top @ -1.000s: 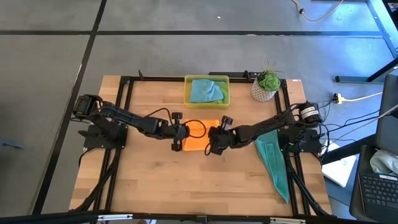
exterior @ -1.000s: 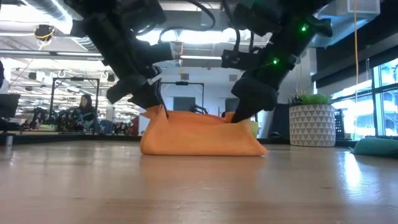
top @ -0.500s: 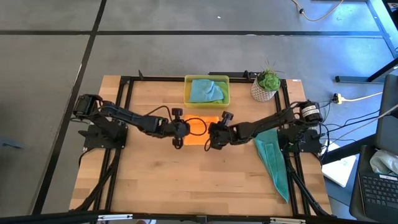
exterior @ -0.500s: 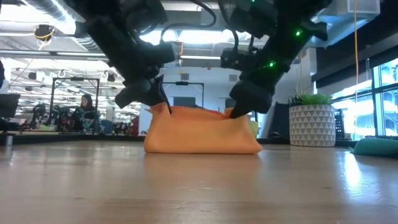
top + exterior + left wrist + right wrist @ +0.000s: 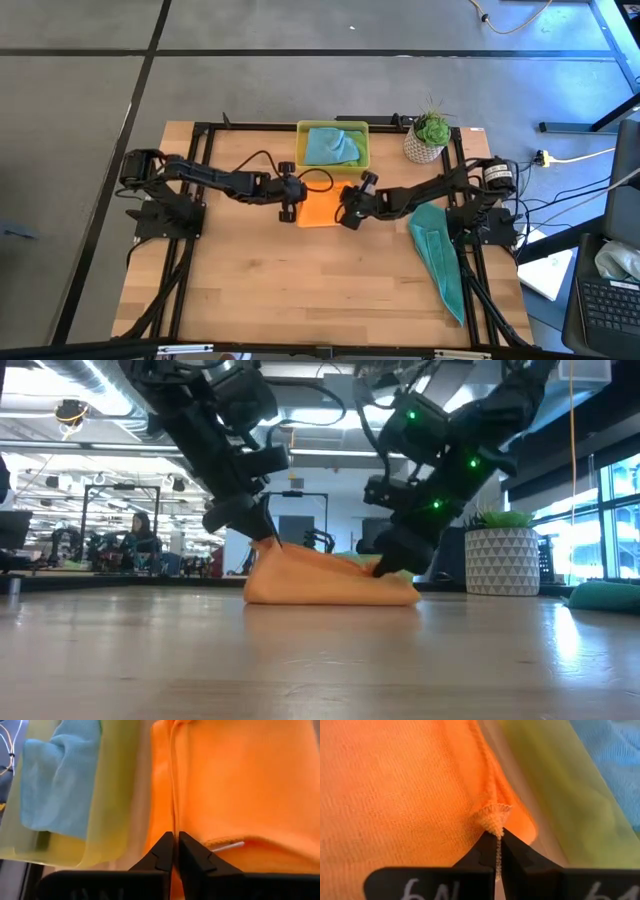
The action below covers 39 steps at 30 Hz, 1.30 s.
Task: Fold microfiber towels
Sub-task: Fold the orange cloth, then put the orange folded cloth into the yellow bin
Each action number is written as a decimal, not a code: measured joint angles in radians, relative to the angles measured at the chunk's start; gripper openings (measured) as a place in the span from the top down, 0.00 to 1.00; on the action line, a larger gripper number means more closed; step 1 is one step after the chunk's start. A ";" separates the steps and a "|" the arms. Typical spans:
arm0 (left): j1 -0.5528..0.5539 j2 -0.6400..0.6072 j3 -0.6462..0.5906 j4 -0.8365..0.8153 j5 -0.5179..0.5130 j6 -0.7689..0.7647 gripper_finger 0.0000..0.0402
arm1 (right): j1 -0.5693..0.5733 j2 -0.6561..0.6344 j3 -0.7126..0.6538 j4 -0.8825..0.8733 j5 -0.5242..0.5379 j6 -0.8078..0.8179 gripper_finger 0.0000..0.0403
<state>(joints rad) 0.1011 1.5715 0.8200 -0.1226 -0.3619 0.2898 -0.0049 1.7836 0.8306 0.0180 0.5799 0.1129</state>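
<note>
The orange microfiber towel [image 5: 320, 208] lies doubled over in the middle of the table, just in front of the yellow tray [image 5: 303, 158]; its bottom fold rests on the wood. My left gripper [image 5: 298, 203] is shut on its left end and my right gripper [image 5: 344, 210] on its right end. A light blue towel [image 5: 330, 145] sits crumpled in the tray. A teal towel [image 5: 440, 255] lies stretched out on the table's right side. My left gripper pinches the hemmed edge [image 5: 173, 822] of the towel's top layer at its left end between its two fingers, slanting down from the table's left. That corner [image 5: 268, 546] stands raised; the layer slopes down to the right. My right gripper pinches the top layer's right corner tip [image 5: 492, 817] between its two fingers, a hem thread hanging between them. It slants down from the table's right. That corner [image 5: 388, 568] sits low, close over the layers below.
A potted plant [image 5: 428, 138] in a white patterned pot stands at the back right, beside the tray. The black frame rails [image 5: 200, 170] run along the table's sides. Bare wood [image 5: 300, 290] stretches toward the near edge.
Both grippers have gone toward the table's far edge and the tray, drawing the towel along with them. The towel has slid as a whole, its near edge too, and is nearly the same size from near to far. My right gripper has also sunk, and its corner hangs lower than before.
</note>
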 joint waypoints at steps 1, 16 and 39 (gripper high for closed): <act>0.009 0.000 0.000 -0.002 0.002 0.006 0.95 | -0.005 0.000 -0.006 0.002 -0.001 -0.002 0.97; 0.075 0.000 -0.097 0.131 0.007 -0.010 0.95 | -0.058 0.000 -0.014 0.026 -0.006 -0.010 0.97; -0.261 0.000 -0.097 0.094 -0.059 -0.132 0.94 | -0.091 -0.083 -0.014 -0.059 -0.084 0.177 0.37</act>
<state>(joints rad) -0.1596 1.5715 0.7227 -0.0285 -0.4205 0.1573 -0.0962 1.7007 0.8169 -0.0409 0.4960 0.2897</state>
